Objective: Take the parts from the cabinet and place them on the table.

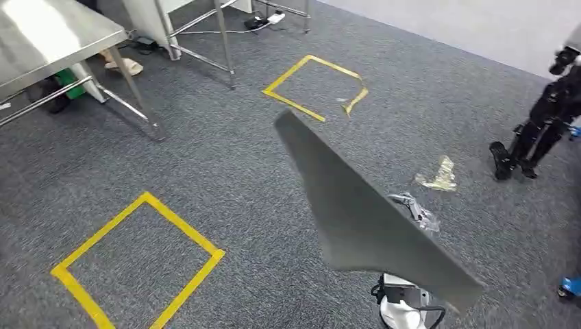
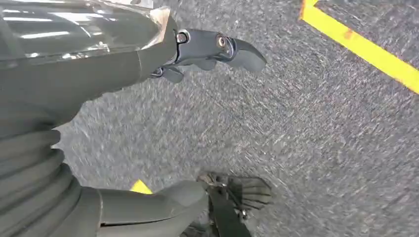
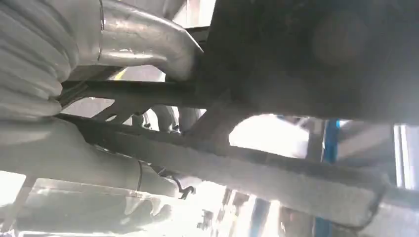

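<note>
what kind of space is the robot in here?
Likely an indoor robotics lab or test area: grey carpet floor marked with yellow tape squares, a stainless steel table, and a black humanoid robot at the side.

- Left hand (image 2: 148,123): grey ribbed cover at the wrist, thick smooth grey thumb
- Dark fingers (image 2: 222,49) with round silver screws
- Right hand (image 3: 99,98): pale grey ribbed cover, glossy silver-grey thumb

Grey carpet (image 1: 226,171) covers the floor, marked with two yellow tape squares, one at lower left (image 1: 137,264) and one at upper centre (image 1: 315,86). A steel table (image 1: 48,34) stands at upper left.
</note>
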Robot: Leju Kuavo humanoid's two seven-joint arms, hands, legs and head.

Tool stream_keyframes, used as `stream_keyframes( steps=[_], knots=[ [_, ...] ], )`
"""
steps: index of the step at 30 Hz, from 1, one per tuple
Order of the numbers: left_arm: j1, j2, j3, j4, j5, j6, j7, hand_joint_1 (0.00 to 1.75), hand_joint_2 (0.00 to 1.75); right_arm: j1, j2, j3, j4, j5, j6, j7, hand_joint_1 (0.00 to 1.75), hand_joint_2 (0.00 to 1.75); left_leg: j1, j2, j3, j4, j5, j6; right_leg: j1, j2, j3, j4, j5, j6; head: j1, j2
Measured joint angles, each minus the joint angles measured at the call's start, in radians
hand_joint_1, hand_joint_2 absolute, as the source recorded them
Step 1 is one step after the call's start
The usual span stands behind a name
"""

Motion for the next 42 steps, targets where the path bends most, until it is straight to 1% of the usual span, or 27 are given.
stream_keyframes(
  steps=[2,4,5,6,7,10,11,13,15,16,18,20,21,22,25,26,27,28,30,32,33,35,36,37,40,41,42],
  knots=[
    [-0.001,-0.004,0.0,0.0,-0.005,-0.006,0.006,0.0,1.75,-0.008,0.0,-0.002,0.003,0.0,0.0,0.002,1.75,1.75,0.001,-0.029,0.001,0.001,0.0,0.0,-0.002,0.002,-0.019,0.017,0.015,0.014,0.0,0.0],
    [-0.01,-0.01,0.0,0.0,-0.012,-0.008,0.019,0.0,1.75,-0.026,0.0,-0.004,0.003,-0.001,0.005,0.011,1.75,1.75,0.005,-0.06,0.005,0.004,0.0,-0.004,-0.009,0.011,0.048,-0.14,0.095,0.037,0.0,0.0],
    [-0.018,-0.012,-0.001,0.0,-0.013,-0.004,0.024,0.0,1.75,-0.038,0.002,-0.006,0.003,0.002,0.012,0.017,1.75,1.75,0.006,-0.072,0.003,0.009,-0.003,-0.01,-0.016,0.041,0.089,-0.235,0.135,0.048,0.0,0.0],
    [-0.027,-0.011,-0.001,0.0,-0.013,0.001,0.028,0.0,1.75,-0.049,0.003,-0.006,0.005,0.007,0.019,0.02,1.75,1.75,0.002,-0.082,-0.003,0.017,-0.005,-0.018,-0.022,0.09,0.099,-0.271,0.138,0.047,0.001,0.0],
    [-0.034,-0.013,-0.001,0.0,-0.012,0.004,0.033,0.0,1.75,-0.06,0.008,-0.006,0.005,0.012,0.029,0.026,1.75,1.75,0.0,-0.092,-0.012,0.02,-0.005,-0.024,-0.018,0.07,0.104,-0.273,0.142,0.03,0.0,0.0],
    [-0.042,-0.016,-0.001,-0.001,-0.011,0.01,0.042,0.0,1.75,-0.092,0.023,-0.006,0.008,0.029,0.058,0.039,1.75,1.75,0.006,-0.111,-0.02,0.011,0.005,-0.042,-0.014,0.05,0.1,-0.273,0.149,0.009,-0.001,0.0],
    [-0.043,-0.015,-0.001,-0.002,-0.008,0.012,0.043,0.0,1.75,-0.105,0.031,-0.008,0.009,0.039,0.064,0.044,1.75,1.75,0.009,-0.101,-0.021,0.018,-0.001,-0.044,-0.025,0.037,0.102,-0.276,0.153,0.001,0.0,0.0],
    [-0.058,-0.022,-0.001,-0.003,-0.009,0.014,0.043,0.0,1.75,-0.119,0.045,-0.01,0.011,0.052,0.072,0.048,1.75,1.75,0.003,-0.009,-0.07,0.116,-0.06,-0.053,-0.02,0.015,0.105,-0.276,0.148,-0.015,-0.011,0.0],
    [-0.074,-0.025,-0.006,-0.003,-0.016,0.016,0.05,0.0,1.75,-0.121,0.055,-0.013,0.015,0.06,0.079,0.048,1.75,1.75,0.008,0.018,-0.157,0.284,-0.128,-0.059,-0.012,-0.016,0.105,-0.276,0.145,-0.019,-0.01,0.0],
    [-0.077,-0.027,-0.008,-0.003,-0.019,0.02,0.053,0.0,1.75,-0.12,0.059,-0.015,0.017,0.064,0.079,0.049,1.75,1.75,0.009,0.022,-0.181,0.327,-0.134,-0.06,-0.01,-0.03,0.106,-0.276,0.143,-0.021,-0.01,0.0],
    [-0.078,-0.03,-0.011,-0.003,-0.025,0.034,0.059,0.0,1.75,-0.116,0.068,-0.019,0.017,0.07,0.079,0.05,1.75,1.75,0.009,0.027,-0.158,0.274,-0.083,-0.059,-0.01,-0.052,0.111,-0.276,0.14,-0.023,-0.01,0.0],
    [-0.078,-0.033,-0.014,-0.006,-0.029,0.045,0.066,0.0,1.75,-0.11,0.073,-0.022,0.017,0.072,0.08,0.055,1.75,1.75,0.008,0.053,-0.067,0.103,-0.001,-0.051,-0.01,-0.071,0.119,-0.276,0.133,-0.019,-0.01,0.0],
    [-0.08,-0.038,-0.015,-0.009,-0.029,0.048,0.067,0.0,1.75,-0.106,0.075,-0.023,0.017,0.074,0.082,0.056,1.75,1.75,0.001,0.122,-0.029,0.031,0.003,-0.044,-0.004,-0.08,0.123,-0.276,0.13,-0.014,-0.01,0.0],
    [-0.083,-0.04,-0.015,-0.01,-0.029,0.05,0.067,0.0,1.75,-0.104,0.076,-0.026,0.017,0.075,0.082,0.056,1.75,1.75,-0.006,0.112,-0.03,0.029,0.002,-0.038,0.008,-0.088,0.121,-0.274,0.125,-0.006,-0.008,0.0],
    [-0.08,-0.048,-0.015,-0.01,-0.024,0.054,0.067,0.0,1.75,-0.102,0.081,-0.027,0.017,0.069,0.091,0.056,1.75,1.75,-0.016,0.076,-0.036,0.027,0.0,-0.024,0.003,-0.116,0.132,-0.283,0.123,0.008,-0.006,0.0],
    [-0.08,-0.051,-0.015,-0.011,-0.024,0.054,0.068,0.0,1.75,-0.103,0.085,-0.029,0.016,0.069,0.094,0.056,1.75,1.75,-0.001,0.06,-0.023,0.013,0.009,-0.012,0.009,-0.122,0.13,-0.28,0.115,0.016,-0.006,0.0],
    [-0.078,-0.057,-0.014,-0.011,-0.024,0.055,0.068,0.0,1.75,-0.103,0.085,-0.031,0.017,0.068,0.094,0.056,1.75,1.75,-0.004,0.051,-0.018,0.009,0.01,-0.01,0.001,-0.074,0.129,-0.26,0.105,0.019,-0.005,0.0],
    [-0.082,-0.06,-0.014,-0.012,-0.024,0.055,0.068,0.0,1.75,-0.103,0.084,-0.034,0.018,0.069,0.095,0.056,1.75,1.75,0.0,0.041,-0.018,0.009,0.012,-0.001,0.001,-0.031,0.099,-0.198,0.075,0.012,-0.006,0.0],
    [-0.086,-0.068,-0.015,-0.012,-0.025,0.054,0.068,0.0,1.75,-0.1,0.082,-0.039,0.021,0.068,0.095,0.056,1.75,1.75,0.0,0.011,-0.02,0.009,0.012,0.003,0.001,-0.002,0.015,-0.04,0.018,0.007,-0.005,0.0],
    [-0.084,-0.074,-0.016,-0.012,-0.029,0.048,0.071,0.0,1.75,-0.091,0.078,-0.047,0.023,0.068,0.093,0.056,1.75,1.75,0.0,-0.022,-0.02,0.01,0.012,0.003,0.002,0.003,-0.034,0.031,0.013,0.016,-0.005,0.0],
    [-0.083,-0.075,-0.018,-0.012,-0.033,0.045,0.074,0.0,1.75,-0.088,0.077,-0.05,0.023,0.07,0.092,0.056,1.75,1.75,0.0,-0.037,-0.019,0.011,0.012,0.003,0.001,0.004,-0.019,-0.011,0.04,0.025,-0.005,0.0],
    [-0.084,-0.078,-0.024,-0.012,-0.034,0.045,0.075,0.0,1.75,-0.086,0.077,-0.053,0.022,0.069,0.09,0.056,1.75,1.75,0.001,-0.064,-0.015,0.012,0.012,0.0,-0.005,0.021,0.058,-0.19,0.123,0.043,-0.004,0.0],
    [-0.085,-0.078,-0.027,-0.012,-0.034,0.045,0.076,0.0,1.75,-0.085,0.076,-0.054,0.022,0.069,0.09,0.056,1.75,1.75,0.001,-0.074,-0.016,0.013,0.011,-0.003,-0.012,0.067,0.092,-0.27,0.151,0.047,-0.004,0.0],
    [-0.086,-0.078,-0.03,-0.012,-0.035,0.043,0.076,0.0,1.75,-0.083,0.076,-0.055,0.022,0.07,0.09,0.055,1.75,1.75,-0.007,-0.084,-0.021,0.017,0.009,-0.012,-0.008,0.078,0.094,-0.281,0.15,0.034,-0.004,0.0],
    [-0.084,-0.078,-0.031,-0.013,-0.035,0.044,0.076,0.0,1.75,-0.082,0.075,-0.055,0.021,0.071,0.09,0.055,1.75,1.75,-0.001,-0.099,-0.029,0.01,0.017,-0.028,0.001,0.051,0.096,-0.279,0.155,0.011,-0.005,0.0],
    [-0.085,-0.077,-0.031,-0.013,-0.035,0.043,0.076,0.0,1.75,-0.083,0.076,-0.056,0.021,0.071,0.089,0.055,1.75,1.75,-0.001,-0.107,-0.031,0.012,0.015,-0.033,-0.012,0.04,0.098,-0.284,0.16,0.003,-0.005,0.0],
    [-0.084,-0.077,-0.031,-0.013,-0.035,0.043,0.077,0.0,1.75,-0.084,0.076,-0.058,0.02,0.07,0.088,0.056,1.75,1.75,-0.004,-0.059,-0.037,0.029,0.003,-0.038,-0.014,0.031,0.101,-0.285,0.16,-0.001,-0.005,0.0]
  ],
)
